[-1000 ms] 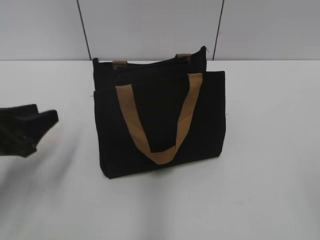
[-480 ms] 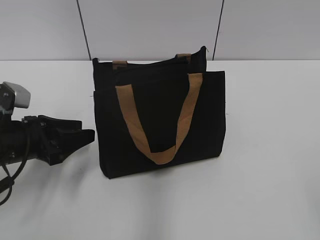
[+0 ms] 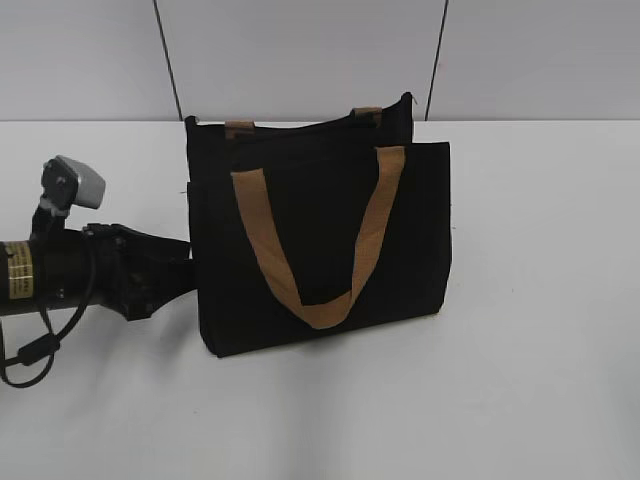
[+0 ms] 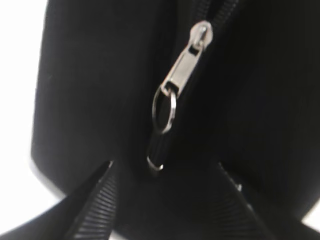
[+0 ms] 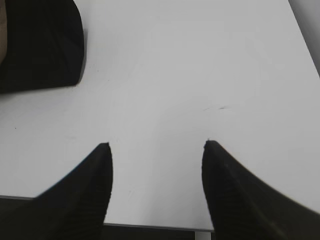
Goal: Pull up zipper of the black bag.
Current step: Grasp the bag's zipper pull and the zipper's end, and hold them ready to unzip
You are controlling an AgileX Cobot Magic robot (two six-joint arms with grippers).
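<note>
A: One zipper fills the left wrist view. Silver slider w/ a ring hanging off it and a dark tab under the ring, all lying on black fabric

B: Where's that on the black bag?

A: Can't place it exactly. Wrist cam is too close and blurry. In the ext view the bag's left end is where the left gripper sits, so the zip is on or near that end

B: Bag itself?

A: Upright on the white table, roughly centre. One tan handle droops in a U over the front panel, the other handle's ends poke up at the bag's top rear edge

B: Left gripper state?

A: Spread. In the wrist view its ribbed fingers sit apart, either side of the tab, nothing pinched. Tips are just beside the bag's left side in the ext view, touching or not I can't tell

B: Grey thing above the arm?

A: Wrist camera, left of the bag, w/ a cable looping below

B: Right side?

A: Right gripper spread too, fingers wide over bare table, holding nothing. Bag's dark corner is up-left of it, well apart. That arm isn't seen in the ext view
</note>
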